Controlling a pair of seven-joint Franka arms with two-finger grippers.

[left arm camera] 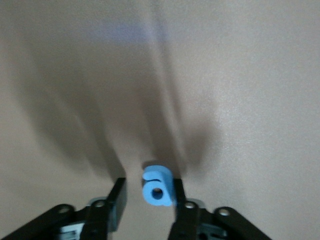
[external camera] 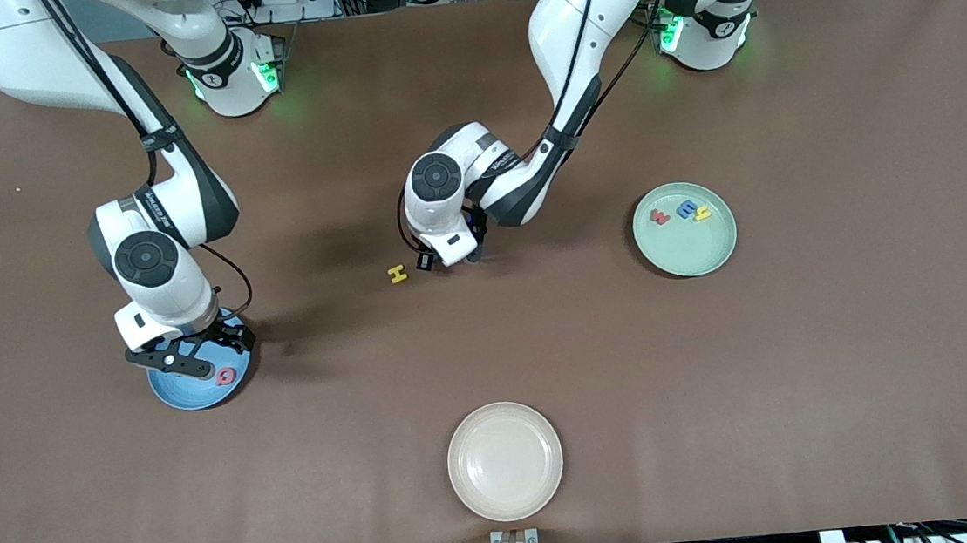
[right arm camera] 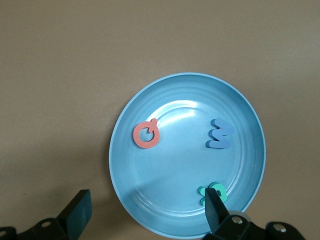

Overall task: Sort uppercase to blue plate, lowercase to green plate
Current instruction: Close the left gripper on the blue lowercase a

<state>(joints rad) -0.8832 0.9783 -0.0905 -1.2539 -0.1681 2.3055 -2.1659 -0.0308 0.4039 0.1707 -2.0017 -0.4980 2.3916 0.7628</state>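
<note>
- Nearest you, the cream plate [external camera: 504, 460] is sitting unused.
- Your left jaws [left arm camera: 148, 200] are straddling the blue a [left arm camera: 157, 188] on the tabletop, one finger touching; closing off-centre could flick it toward the H [external camera: 397, 274].
- Your right jaws [right arm camera: 147, 212] are hanging open over the blue plate [right arm camera: 150, 200]; green plate [external camera: 675, 259] is waiting.

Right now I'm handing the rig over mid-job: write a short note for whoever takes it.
Left gripper: low at mid-table, fingers around the blue lowercase letter on the table beside the yellow H; grip not confirmed.
Right gripper: open, empty, over the blue plate.
Done: red Q, blue W and teal R lie in the blue plate; three letters lie in the green plate.
Left: blue letter to the green plate, yellow H to the blue plate.
</note>
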